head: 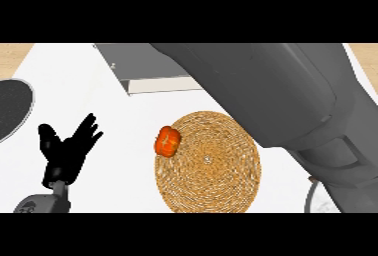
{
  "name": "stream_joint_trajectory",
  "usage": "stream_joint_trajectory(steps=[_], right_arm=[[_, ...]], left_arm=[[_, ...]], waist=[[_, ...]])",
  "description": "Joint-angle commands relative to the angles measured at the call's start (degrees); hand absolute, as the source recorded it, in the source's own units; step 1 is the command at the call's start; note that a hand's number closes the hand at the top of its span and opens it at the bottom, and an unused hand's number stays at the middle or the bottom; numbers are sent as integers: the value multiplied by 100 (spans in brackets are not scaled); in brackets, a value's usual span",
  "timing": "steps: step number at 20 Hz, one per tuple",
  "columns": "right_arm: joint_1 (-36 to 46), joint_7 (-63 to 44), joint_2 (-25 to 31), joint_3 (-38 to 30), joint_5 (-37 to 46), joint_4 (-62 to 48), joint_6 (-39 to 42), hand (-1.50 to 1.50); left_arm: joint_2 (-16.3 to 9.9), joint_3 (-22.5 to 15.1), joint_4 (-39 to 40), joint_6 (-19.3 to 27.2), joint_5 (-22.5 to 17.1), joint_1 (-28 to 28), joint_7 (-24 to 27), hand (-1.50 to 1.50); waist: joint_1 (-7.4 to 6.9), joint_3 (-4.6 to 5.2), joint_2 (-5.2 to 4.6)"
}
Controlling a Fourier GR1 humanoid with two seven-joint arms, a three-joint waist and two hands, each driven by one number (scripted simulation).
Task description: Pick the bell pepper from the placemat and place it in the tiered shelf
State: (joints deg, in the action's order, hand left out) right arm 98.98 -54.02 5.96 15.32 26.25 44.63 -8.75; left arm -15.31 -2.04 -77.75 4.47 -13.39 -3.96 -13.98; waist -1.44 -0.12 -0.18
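Small orange-red bell pepper (167, 141) sits at the round woven straw placemat's (214, 175) left edge. Black left hand (66, 150) rests spread and empty; the right hand is hidden. A nudge might roll the pepper off.

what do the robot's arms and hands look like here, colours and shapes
The left hand is matte black with slim fingers and a thumb, mounted on a grey rounded wrist joint at the view's lower left. The right forearm is a thick, smooth dark grey tube crossing the view's right side, stepping down to a narrower grey cuff. The right hand itself is out of view. A dark marking shows on the left wrist joint.
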Motion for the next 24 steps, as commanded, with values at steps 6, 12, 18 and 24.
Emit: stream_joint_trajectory(steps=[6,12,18,24], right_arm=[[-112,1306,-52,-254,100,-1209,84,150],[65,1860,-5,-411,302,-2069,-185,150],[-24,2285,-109,-494,481,-2601,-600,150],[247,2597,-254,-755,389,-2778,-723,150]], left_arm=[[77,-43,105,12,88,20,-215,0],[61,-5,463,-187,127,-126,-13,0],[217,-146,-12,-16,215,60,-203,0],[109,84,204,-188,57,-211,-257,0]], waist=[[-23,22,-36],[-73,27,-75],[-125,23,-69],[-124,25,-77]])
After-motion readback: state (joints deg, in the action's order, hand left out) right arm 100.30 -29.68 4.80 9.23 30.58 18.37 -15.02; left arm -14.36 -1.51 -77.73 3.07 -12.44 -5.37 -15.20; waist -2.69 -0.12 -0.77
